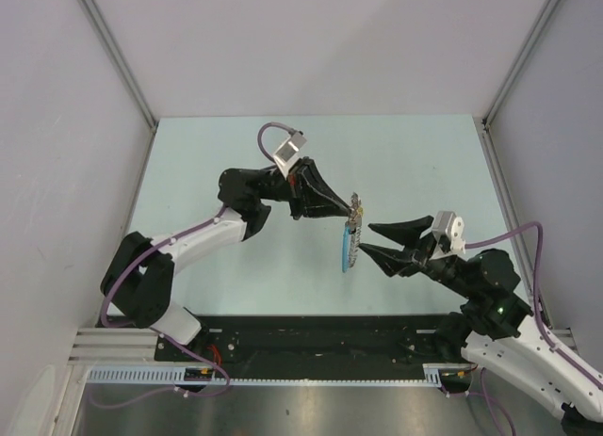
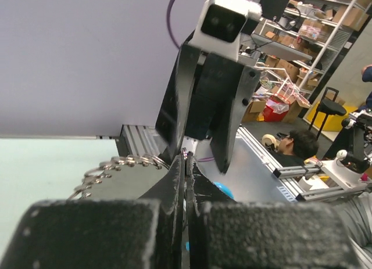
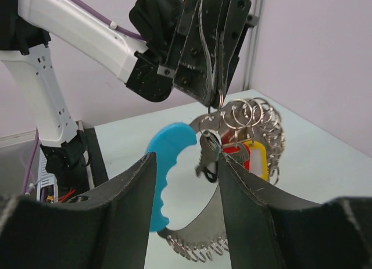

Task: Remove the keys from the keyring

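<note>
Keys (image 3: 208, 154) and blue strap (image 3: 168, 158) hang from the keyring (image 3: 224, 108), which the left gripper (image 3: 216, 99) pinches tight; right gripper (image 3: 186, 158) stands spread, both fingers still short of them

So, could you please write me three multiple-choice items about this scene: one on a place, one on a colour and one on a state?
1. Where are the keys?
A. in a bowl
B. hanging in the air below the left gripper
C. in a drawer

2. What colour is the curved strap?
A. blue
B. green
C. black

3. The right gripper is:
A. shut on the strap
B. out of every view
C. open

Answers:
1 B: the right wrist view shows them dangling from the keyring, which the closed left fingertips pinch.
2 A: the strap is bright blue in the top and right wrist views.
3 C: its two fingers stand clearly apart.
</note>
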Controlling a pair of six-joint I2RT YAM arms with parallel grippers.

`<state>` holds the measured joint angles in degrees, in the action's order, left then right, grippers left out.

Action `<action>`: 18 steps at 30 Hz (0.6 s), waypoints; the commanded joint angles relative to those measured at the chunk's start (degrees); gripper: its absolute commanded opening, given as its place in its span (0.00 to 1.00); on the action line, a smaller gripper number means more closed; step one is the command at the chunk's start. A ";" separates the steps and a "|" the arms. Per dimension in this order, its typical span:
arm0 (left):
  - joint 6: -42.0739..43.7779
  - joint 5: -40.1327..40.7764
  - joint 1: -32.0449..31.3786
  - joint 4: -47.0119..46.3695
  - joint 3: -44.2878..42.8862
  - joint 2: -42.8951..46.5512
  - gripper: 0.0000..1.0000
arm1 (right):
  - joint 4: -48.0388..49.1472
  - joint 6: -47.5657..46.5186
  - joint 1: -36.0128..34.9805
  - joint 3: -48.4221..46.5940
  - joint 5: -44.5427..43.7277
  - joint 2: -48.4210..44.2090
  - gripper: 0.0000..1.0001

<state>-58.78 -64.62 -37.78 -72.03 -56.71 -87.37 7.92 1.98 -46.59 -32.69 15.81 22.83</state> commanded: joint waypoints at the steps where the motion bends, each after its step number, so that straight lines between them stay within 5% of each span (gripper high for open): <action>1: -2.22 -0.59 0.25 -26.85 -4.46 0.19 0.01 | 6.05 1.01 0.09 0.43 2.73 3.79 0.50; 10: 8.94 -5.07 0.25 -26.94 -6.03 -0.34 0.00 | 5.79 -1.01 0.01 0.52 -3.42 4.33 0.49; 18: 10.53 -10.52 0.25 -27.02 -13.60 -4.82 0.00 | 9.55 -4.08 0.01 3.59 -3.51 1.26 0.50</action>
<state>-50.92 -72.86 -37.78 -73.80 -65.98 -91.37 12.38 0.69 -46.59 -31.27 13.32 25.74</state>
